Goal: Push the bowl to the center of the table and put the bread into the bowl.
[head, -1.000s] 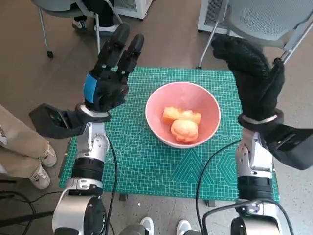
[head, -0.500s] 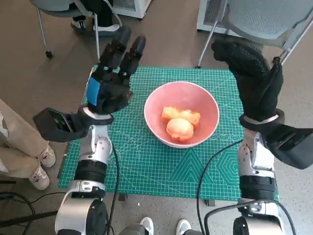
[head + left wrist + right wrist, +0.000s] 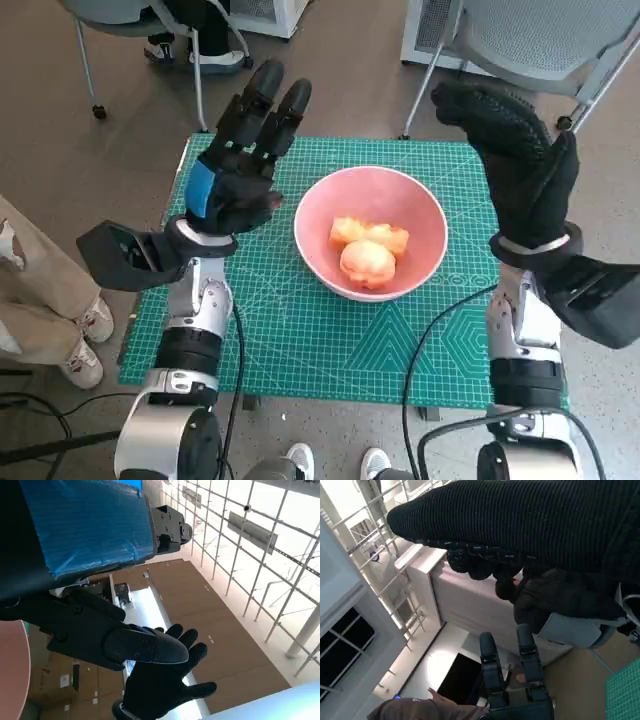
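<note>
The pink bowl (image 3: 371, 232) is seen at about the middle of the green cutting mat (image 3: 300, 330) that covers the table. Two pieces of bread (image 3: 368, 252) are seen inside it, touching each other: a rounder bun nearer the robot and a flatter orange piece behind it.

The left hand (image 3: 238, 170) is raised above the mat's left side, just beside the bowl and apart from it; its fingers (image 3: 268, 100) are extended and spread, and nothing is held. The right hand (image 3: 520, 160) is raised over the mat's right edge, past the bowl's rim; its fingers are held loosely apart with a slight curl, and nothing is gripped. No contact with the bowl is seen from either hand.

A grey chair (image 3: 545, 40) is seen behind the table. A person's light trouser leg and shoe (image 3: 45, 310) are visible at the left on the floor.
</note>
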### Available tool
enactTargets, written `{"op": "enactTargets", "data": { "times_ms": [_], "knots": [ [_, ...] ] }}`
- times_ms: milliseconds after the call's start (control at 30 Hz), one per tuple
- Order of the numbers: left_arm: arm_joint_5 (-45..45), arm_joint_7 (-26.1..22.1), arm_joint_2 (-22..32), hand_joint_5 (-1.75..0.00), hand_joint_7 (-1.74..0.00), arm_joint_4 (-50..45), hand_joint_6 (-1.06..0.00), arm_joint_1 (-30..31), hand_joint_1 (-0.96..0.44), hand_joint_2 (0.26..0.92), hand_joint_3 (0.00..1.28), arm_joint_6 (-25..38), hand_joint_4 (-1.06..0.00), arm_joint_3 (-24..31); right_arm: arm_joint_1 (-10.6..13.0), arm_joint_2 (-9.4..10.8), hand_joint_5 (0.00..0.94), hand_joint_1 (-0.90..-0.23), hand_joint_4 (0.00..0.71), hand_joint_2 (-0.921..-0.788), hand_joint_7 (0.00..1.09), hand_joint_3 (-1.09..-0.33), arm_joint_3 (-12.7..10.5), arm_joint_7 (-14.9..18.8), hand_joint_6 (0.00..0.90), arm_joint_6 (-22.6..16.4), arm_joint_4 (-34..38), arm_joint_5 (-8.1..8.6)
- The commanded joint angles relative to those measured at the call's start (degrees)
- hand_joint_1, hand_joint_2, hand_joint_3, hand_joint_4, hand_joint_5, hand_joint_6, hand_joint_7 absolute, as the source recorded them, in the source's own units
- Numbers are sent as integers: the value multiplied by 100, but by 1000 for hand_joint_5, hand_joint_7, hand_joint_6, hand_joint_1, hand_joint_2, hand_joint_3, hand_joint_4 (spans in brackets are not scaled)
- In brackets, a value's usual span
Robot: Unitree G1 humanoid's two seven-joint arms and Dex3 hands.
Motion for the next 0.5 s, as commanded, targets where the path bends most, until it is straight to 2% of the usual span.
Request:
{"op": "enactTargets", "data": {
  "times_ms": [33,500],
  "knots": [
    [65,-41,-18,1,0,32,-91,29,-580,921,162,-114,1,-25,117,-19,2,-652,246,-921,451,-706,31,-38,129,-9,47,-114],
    [68,-74,-63,1,0,309,-76,-60,-572,921,168,-272,1,-4,105,8,1,-651,246,-921,466,-709,28,-73,122,-145,163,-184]
  ]
}}
